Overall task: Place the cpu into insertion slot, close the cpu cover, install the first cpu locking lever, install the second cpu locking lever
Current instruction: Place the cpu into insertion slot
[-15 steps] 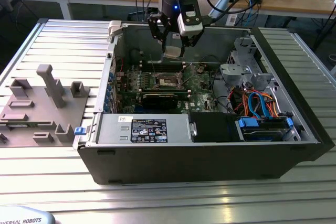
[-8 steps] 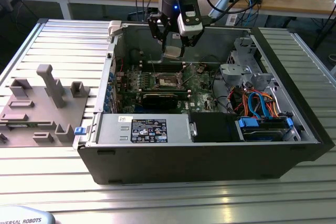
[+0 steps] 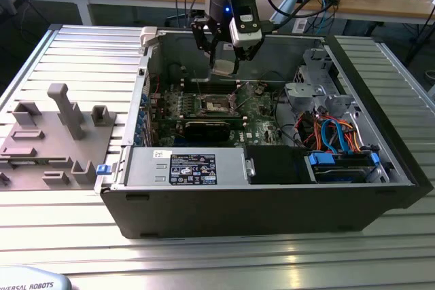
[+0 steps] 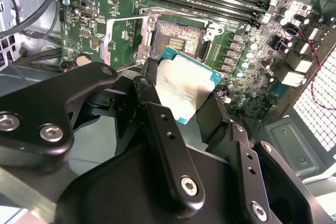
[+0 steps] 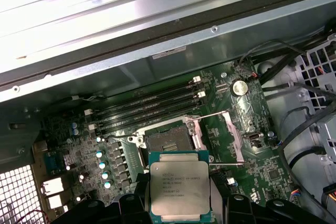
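The hand (image 3: 225, 59) pinches the cpu (image 5: 180, 190) by two opposite edges and hangs inside the open computer case (image 3: 272, 205) on the ribbed tabletop (image 3: 68, 236) — over the bare insertion slot (image 5: 167, 141), apart from it. The cpu cover (image 5: 232, 134) seems swung open beside the slot (its window is hard to make out).

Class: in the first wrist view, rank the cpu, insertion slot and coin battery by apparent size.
1. the cpu, though nearness to the camera enlarges it
2. the insertion slot
3. the coin battery
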Controlling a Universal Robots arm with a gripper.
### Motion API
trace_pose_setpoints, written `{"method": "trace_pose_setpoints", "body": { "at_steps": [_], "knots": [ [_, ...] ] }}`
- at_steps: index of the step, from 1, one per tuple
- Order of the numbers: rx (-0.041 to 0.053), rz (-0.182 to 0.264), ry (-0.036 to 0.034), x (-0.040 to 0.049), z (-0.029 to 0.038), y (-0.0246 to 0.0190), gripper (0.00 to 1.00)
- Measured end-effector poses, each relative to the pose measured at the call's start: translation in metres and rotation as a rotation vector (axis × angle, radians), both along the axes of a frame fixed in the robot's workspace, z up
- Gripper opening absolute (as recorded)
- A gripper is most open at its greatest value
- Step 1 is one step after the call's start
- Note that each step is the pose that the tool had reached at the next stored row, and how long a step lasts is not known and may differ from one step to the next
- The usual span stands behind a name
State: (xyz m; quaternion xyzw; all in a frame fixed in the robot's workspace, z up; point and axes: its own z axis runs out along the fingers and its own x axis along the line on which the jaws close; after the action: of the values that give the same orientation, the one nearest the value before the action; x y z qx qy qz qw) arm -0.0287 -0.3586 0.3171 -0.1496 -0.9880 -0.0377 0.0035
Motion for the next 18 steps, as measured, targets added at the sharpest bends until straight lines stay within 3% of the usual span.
{"method": "trace_pose_setpoints", "body": {
  "at_steps": [18],
  "knots": [
    [0.0, -0.013, 0.0, 0.0, -0.0001, 0.0, 0.54]
  ]
}}
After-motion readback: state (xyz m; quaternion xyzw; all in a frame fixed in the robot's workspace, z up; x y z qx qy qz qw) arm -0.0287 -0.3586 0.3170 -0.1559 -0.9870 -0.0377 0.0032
